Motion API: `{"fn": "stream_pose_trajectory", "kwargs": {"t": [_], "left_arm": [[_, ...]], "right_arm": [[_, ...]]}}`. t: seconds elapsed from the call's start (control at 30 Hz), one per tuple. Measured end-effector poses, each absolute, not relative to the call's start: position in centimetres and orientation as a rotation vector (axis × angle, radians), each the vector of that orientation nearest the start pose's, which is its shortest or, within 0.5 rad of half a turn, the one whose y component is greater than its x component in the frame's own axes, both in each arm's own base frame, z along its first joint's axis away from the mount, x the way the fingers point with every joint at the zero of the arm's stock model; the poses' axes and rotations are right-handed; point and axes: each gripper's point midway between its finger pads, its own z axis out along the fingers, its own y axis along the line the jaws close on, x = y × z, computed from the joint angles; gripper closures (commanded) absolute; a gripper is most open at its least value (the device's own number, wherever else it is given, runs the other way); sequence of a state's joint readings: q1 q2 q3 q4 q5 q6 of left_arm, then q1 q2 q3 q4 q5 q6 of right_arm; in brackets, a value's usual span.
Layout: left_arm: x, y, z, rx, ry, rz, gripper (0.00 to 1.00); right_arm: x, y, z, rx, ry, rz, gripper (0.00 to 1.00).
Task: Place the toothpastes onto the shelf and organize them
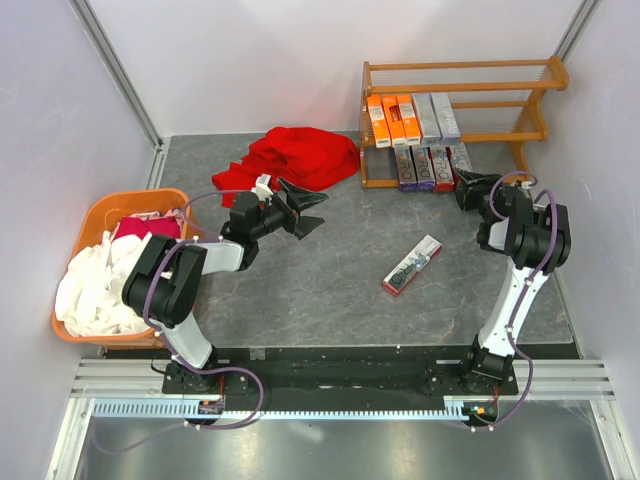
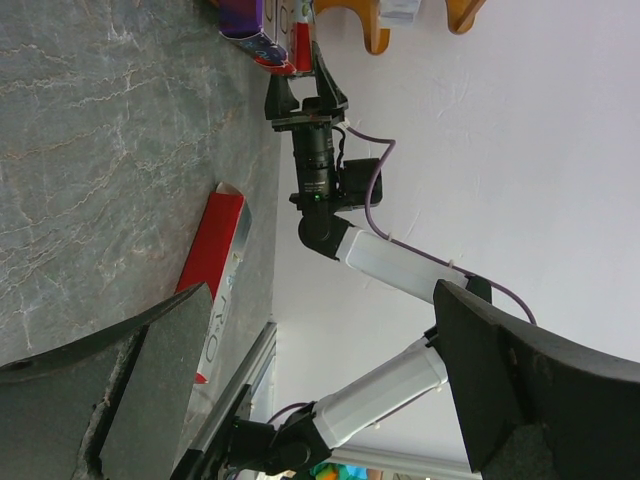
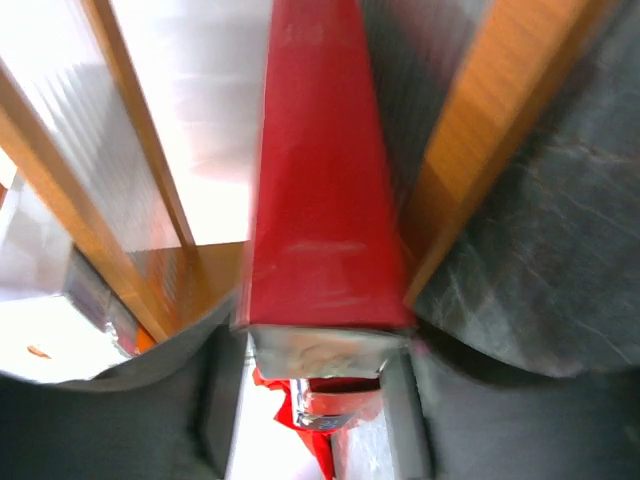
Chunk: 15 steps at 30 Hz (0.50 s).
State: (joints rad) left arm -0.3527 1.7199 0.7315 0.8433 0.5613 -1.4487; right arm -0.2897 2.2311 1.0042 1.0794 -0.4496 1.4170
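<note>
Placement at the shelf (image 1: pixel 455 66) — right gripper (image 1: pixel 470 188) at its near right end.
Its jaws flank a red toothpaste box (image 3: pixel 320 200), grip unclear; left gripper (image 1: pixel 312 208) gapes wide, empty.

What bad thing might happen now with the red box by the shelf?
The red box held by the right gripper sits close beside the other boxes in the shelf's lower row. It may catch there and end up crooked, or tip when let go. Another toothpaste box lies diagonally out on the table, so grabbing it squarely may be tricky.
</note>
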Motion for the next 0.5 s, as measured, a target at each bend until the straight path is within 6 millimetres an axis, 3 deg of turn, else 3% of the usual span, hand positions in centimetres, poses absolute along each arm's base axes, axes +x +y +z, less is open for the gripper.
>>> {"fn": "stream_pose_trajectory", "kwargs": {"t": [0.1,0.17,0.5], "left_arm": [[37.1,-27.3,16.9,-0.616,1.97,-1.717,0.0],[37.1,-27.3,17.0,-0.615,1.969,-1.718,0.0],[36.9,-27.5,17.0,-0.583,1.979,-1.718,0.0]], "right_arm": [[53.8,-4.3,6.5,1.165,1.493,1.181,0.09],[53.5,-4.2,5.9,1.19,1.503,1.184,0.02],[52.6,-3.9,6.2,1.165,1.545,1.142,0.02]]}}
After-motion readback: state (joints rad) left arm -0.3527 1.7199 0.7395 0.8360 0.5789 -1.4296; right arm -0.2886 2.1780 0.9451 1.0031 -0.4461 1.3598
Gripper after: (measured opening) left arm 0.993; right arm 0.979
